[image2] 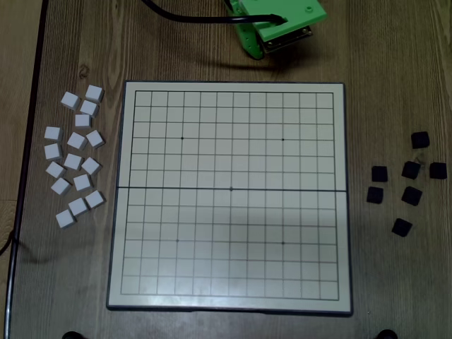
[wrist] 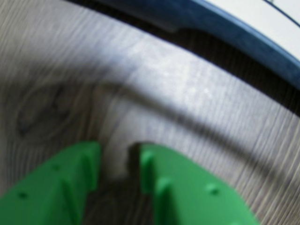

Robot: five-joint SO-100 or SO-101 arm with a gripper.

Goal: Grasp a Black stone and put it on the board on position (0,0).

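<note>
wood-grain table under the board, black stones right in the overhead view, green end effector parted, empty

pincer | green, jaws slightly parted, apparently empty | blurred wrist view

Prob. home/hobby desk: wood-grain table w/ Go-style board.

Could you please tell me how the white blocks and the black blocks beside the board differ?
In the overhead view, the white blocks lie left of the board, the black blocks right. The white ones are more numerous and tightly clustered; the black ones are fewer and looser. Both are small cubes off the board.
</note>
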